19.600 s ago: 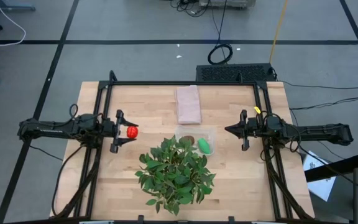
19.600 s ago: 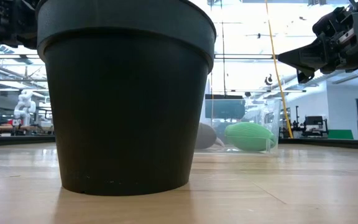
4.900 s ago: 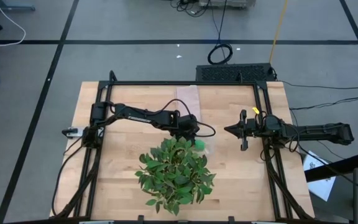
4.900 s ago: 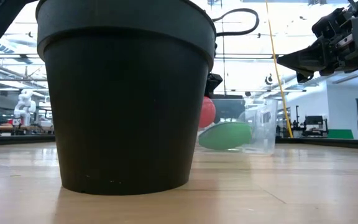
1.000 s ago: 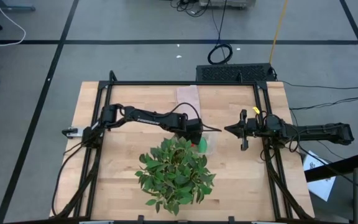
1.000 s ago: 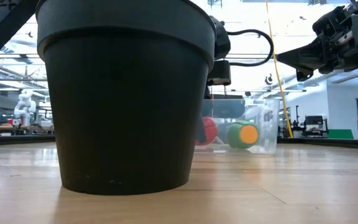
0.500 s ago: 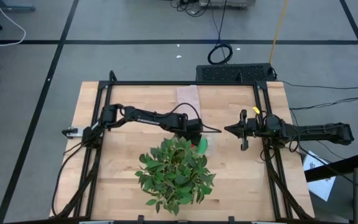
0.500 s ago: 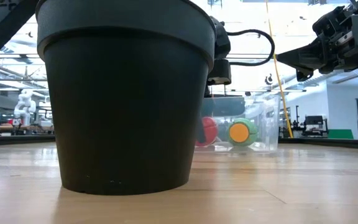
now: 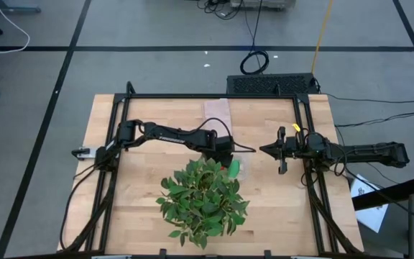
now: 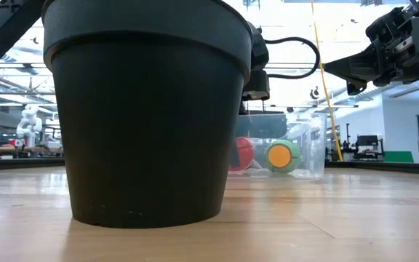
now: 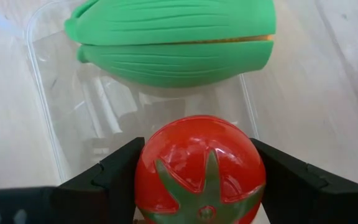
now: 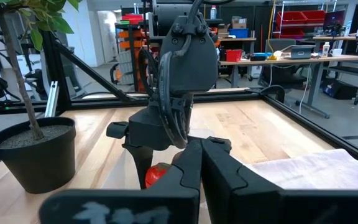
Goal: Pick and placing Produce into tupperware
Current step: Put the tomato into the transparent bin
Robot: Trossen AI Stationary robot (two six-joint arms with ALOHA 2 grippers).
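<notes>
Produce count first: I can only spot two pieces, one red tomato-looking ball [image 11: 200,171] and one green ribbed oval [image 11: 173,38] with an orange end face. No view shows any other piece of produce. One tupperware [image 10: 308,149], a clear tub sitting mid-table just past the far edge of the leafy plant [image 9: 203,198].

Green oval is lying inside the tub. The red ball is clamped between the two fingers of the left gripper [image 11: 200,186], low inside the tub; can't tell if it's touching the bottom. From table level both pieces show through the clear wall, red one to the left of the green one.

Right gripper [image 9: 266,150] hangs above the table to the right of the tub, fingers pressed together, holding nothing. One beige folded cloth [image 9: 218,108] lies at the far edge of the table.
</notes>
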